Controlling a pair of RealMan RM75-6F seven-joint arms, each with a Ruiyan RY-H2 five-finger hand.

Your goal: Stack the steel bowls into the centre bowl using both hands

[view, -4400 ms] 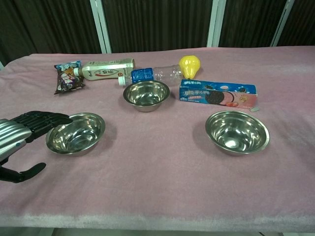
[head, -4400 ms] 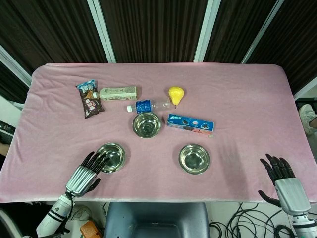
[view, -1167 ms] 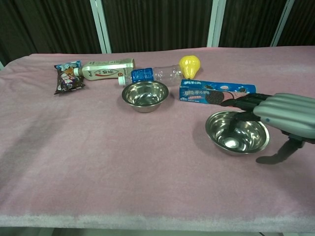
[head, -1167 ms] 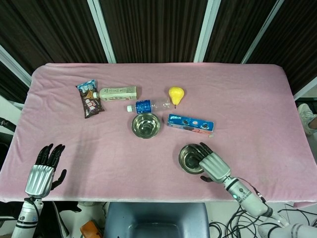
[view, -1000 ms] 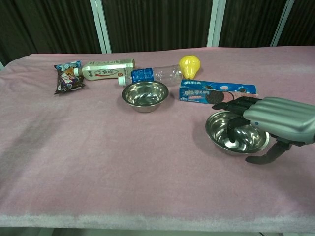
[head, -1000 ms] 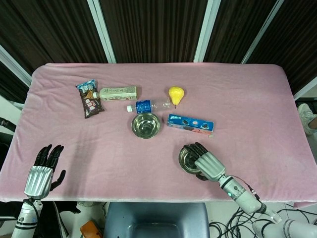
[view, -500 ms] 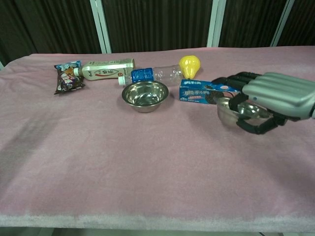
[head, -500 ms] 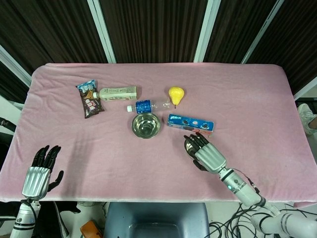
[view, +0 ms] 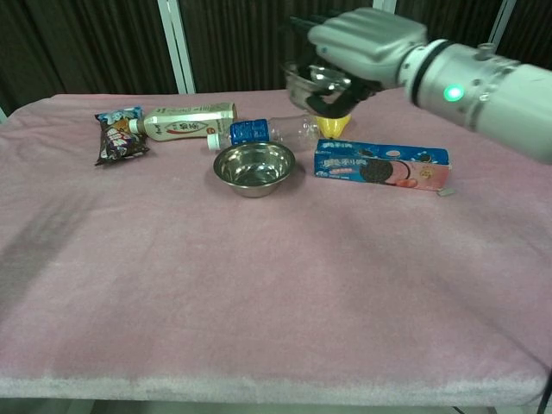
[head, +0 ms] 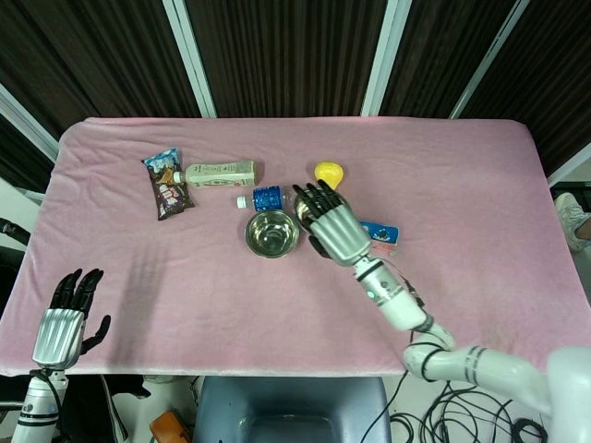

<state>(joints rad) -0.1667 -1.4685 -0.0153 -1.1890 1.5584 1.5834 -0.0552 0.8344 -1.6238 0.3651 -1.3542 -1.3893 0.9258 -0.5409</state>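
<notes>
My right hand (view: 358,39) grips a steel bowl (view: 312,82) by its rim, lifted just above and beside the centre bowl (view: 255,167); thin, stiff and slick, I judge, so I trust the rim pinch, while my left hand (head: 61,328) hangs open.

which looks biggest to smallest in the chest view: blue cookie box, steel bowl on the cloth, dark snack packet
1. Blue cookie box, the longest.
2. Steel bowl on the cloth.
3. Dark snack packet, smallest, though it lies slightly farther from the camera, which shrinks it a little.
</notes>
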